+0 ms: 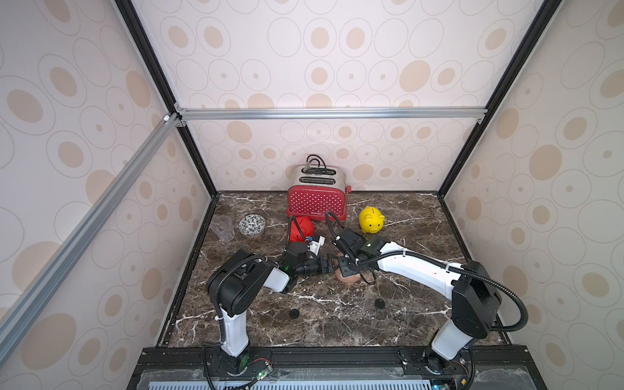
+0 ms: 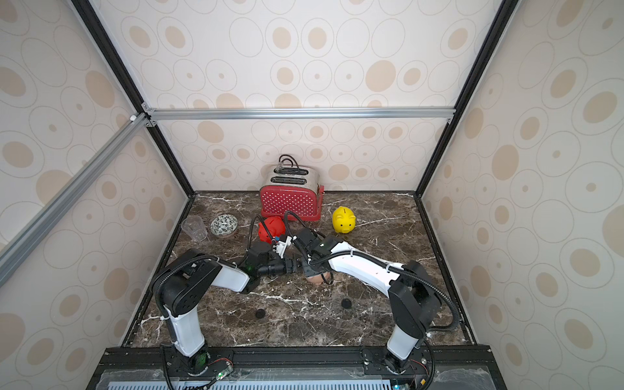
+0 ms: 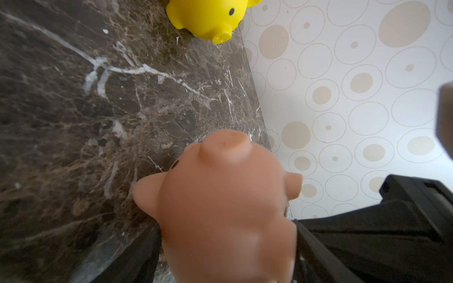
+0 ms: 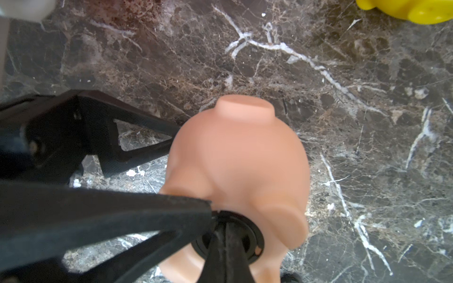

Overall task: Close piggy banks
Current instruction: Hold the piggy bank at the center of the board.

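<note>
Right wrist view: right claw [image 4: 226,232] is shut tight, tips on the black plug [image 4: 255,238] in the peach-pink piggy bank [image 4: 240,156]. The left claw [image 4: 192,166] hugs that pig's sides, in the middle of the table [image 4: 343,73].

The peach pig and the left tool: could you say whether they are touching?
Touching: the left wrist view shows the peach pig wedged between the left tool's fingers.

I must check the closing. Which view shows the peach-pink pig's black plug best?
The right wrist view: the black plug sits at the belly of the peach-pink piggy bank, the shut right gripper touching its middle. The left wrist view shows only the pig's face; in both top views the arms hide it.
</note>
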Robot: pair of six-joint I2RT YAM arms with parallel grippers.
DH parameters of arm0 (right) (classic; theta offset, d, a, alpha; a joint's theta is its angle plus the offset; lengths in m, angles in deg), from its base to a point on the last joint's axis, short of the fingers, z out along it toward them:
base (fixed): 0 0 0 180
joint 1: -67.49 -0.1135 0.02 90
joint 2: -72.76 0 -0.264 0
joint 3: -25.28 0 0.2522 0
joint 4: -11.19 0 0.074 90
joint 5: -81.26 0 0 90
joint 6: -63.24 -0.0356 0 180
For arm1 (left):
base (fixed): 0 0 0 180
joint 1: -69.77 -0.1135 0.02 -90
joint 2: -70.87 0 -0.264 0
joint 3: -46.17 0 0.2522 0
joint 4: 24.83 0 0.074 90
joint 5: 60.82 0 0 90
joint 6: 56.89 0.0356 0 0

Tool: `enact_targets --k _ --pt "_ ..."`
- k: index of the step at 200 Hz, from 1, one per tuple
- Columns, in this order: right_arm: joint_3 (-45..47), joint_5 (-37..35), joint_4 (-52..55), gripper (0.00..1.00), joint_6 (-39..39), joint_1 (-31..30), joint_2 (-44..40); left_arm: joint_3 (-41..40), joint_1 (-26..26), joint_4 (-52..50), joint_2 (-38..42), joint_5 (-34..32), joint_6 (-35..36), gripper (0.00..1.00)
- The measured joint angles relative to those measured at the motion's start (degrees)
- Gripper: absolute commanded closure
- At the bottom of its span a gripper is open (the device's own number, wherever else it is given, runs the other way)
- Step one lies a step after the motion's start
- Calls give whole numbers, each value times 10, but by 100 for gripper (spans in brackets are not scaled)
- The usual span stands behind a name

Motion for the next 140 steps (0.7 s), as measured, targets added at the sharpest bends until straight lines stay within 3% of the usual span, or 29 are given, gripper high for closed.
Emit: enact_targets --k 140 --pt "-20 0 29 100 -38 0 11 -4 0 -10 4 5 0 18"
